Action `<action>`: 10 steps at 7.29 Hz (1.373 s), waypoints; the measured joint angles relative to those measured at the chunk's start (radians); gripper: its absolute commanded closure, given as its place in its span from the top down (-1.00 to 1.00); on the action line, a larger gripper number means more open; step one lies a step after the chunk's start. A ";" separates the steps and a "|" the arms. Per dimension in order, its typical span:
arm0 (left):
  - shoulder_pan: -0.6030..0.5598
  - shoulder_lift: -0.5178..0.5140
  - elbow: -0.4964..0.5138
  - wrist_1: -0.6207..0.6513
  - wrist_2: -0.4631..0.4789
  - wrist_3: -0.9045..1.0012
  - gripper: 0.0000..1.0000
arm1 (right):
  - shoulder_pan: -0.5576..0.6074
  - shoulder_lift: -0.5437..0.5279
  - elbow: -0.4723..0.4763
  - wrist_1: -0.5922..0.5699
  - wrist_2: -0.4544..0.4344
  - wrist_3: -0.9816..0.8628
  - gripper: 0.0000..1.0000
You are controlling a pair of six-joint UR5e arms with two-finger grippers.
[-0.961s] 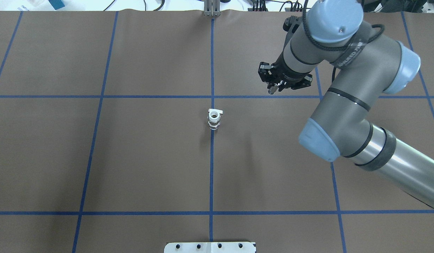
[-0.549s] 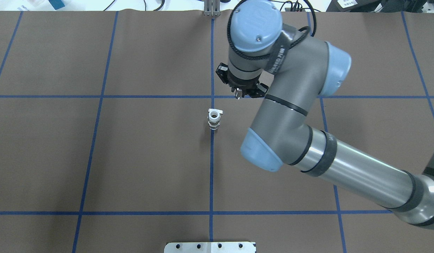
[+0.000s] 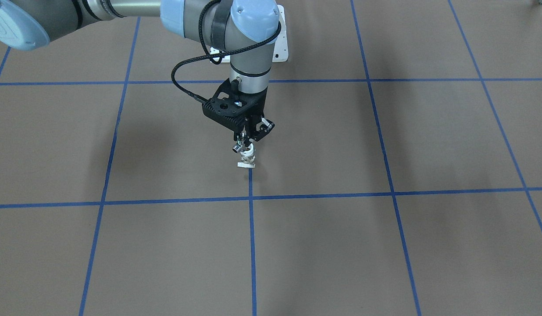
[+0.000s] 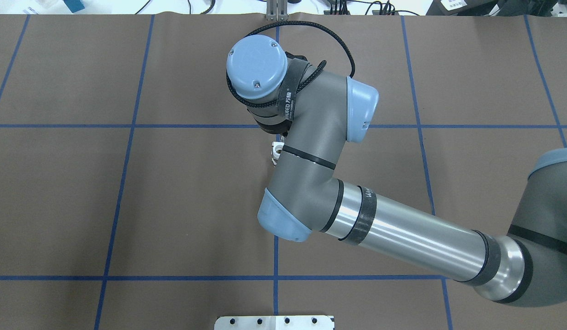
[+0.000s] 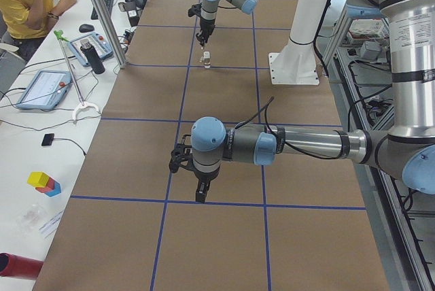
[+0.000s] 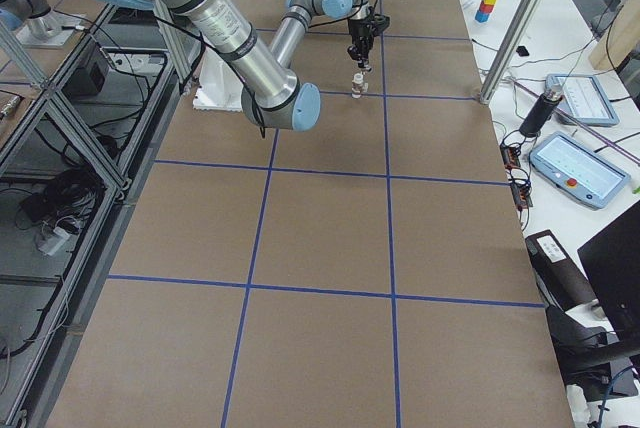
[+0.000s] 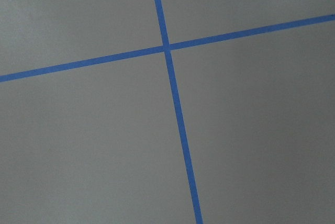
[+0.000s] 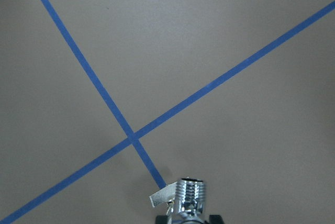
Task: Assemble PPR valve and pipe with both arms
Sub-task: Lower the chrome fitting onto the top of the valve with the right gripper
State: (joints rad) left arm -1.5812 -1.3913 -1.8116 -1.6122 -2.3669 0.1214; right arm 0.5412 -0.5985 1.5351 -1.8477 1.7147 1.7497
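The PPR valve [image 3: 249,157] stands upright on the centre blue line, white collar up, pale tab at its base. In the overhead view only its top [image 4: 277,147] peeks out beside my right arm. My right gripper [image 3: 244,142] is shut on the small chrome pipe [image 3: 238,148] and holds it just above the valve. The right wrist view shows the threaded pipe [image 8: 191,198] and the valve's tab [image 8: 159,197] below it. My left gripper [image 5: 201,192] hangs over the table far from the valve; I cannot tell if it is open.
The brown mat [image 4: 127,206] carries a blue tape grid. A white bolted plate [image 4: 274,322] sits at the robot's edge, with the white pedestal [image 5: 299,53] on it. A side table [image 5: 54,100] holds tablets and a bottle, and a person in yellow sits there.
My right arm has swept left across the table with the pipe, from the right half to directly over the valve. The valve has not moved.
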 measured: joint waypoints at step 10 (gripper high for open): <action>0.001 -0.008 0.001 0.000 0.000 -0.002 1.00 | -0.032 -0.003 -0.014 0.004 -0.035 -0.001 -1.00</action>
State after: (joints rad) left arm -1.5800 -1.3989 -1.8103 -1.6122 -2.3669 0.1196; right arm 0.5088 -0.6020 1.5215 -1.8440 1.6800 1.7490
